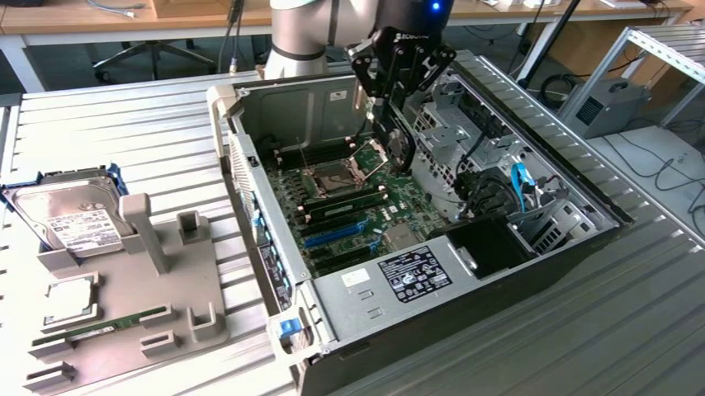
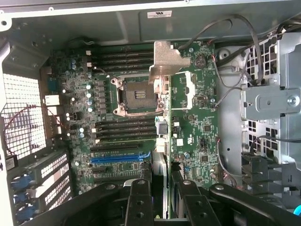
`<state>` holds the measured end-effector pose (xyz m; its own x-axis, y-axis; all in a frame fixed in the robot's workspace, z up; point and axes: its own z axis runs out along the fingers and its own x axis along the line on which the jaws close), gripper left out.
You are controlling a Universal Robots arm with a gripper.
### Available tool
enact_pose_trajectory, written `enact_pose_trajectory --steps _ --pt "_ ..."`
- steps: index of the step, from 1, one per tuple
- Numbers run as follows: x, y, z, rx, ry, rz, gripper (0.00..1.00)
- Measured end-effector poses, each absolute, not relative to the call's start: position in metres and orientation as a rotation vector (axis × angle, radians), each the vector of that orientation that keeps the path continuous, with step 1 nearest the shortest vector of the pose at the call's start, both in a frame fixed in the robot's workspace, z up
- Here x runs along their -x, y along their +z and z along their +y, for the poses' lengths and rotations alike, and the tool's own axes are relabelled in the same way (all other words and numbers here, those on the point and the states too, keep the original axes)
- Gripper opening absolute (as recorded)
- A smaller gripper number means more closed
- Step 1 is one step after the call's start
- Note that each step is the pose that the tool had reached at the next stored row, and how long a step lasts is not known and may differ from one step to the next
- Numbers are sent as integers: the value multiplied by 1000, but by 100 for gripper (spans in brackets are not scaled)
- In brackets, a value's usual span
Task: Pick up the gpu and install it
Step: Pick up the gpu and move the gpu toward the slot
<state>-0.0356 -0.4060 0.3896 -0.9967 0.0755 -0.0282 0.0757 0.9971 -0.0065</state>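
My gripper (image 1: pixel 388 111) hangs over the open computer case (image 1: pixel 529 256), shut on the gpu (image 1: pixel 395 145). The gpu is a dark card with a round fan, held on edge above the motherboard (image 1: pixel 369 210). In the wrist view the gpu (image 2: pixel 160 141) runs edge-on away from my gripper (image 2: pixel 161 207), its silver end bracket (image 2: pixel 167 61) at the far end. The black fingers (image 2: pixel 139 205) press on both of its faces. The card floats above the board beside the CPU socket (image 2: pixel 136 96), and the blue expansion slot (image 2: pixel 120 158) lies beside and below it.
A grey parts holder (image 1: pixel 165 272) on the exterior view's left carries a silver hard drive (image 1: pixel 72 219), a processor (image 1: pixel 68 301) and a green memory stick (image 1: pixel 105 323). Inside the case, a metal drive cage (image 2: pixel 270 103) and loose cables (image 1: pixel 518 186) crowd one side.
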Motion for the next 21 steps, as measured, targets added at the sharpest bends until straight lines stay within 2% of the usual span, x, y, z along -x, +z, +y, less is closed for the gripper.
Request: enact_pose_trajectory --steps 21 --pt "35 380 -406 -118 -12 3111 26"
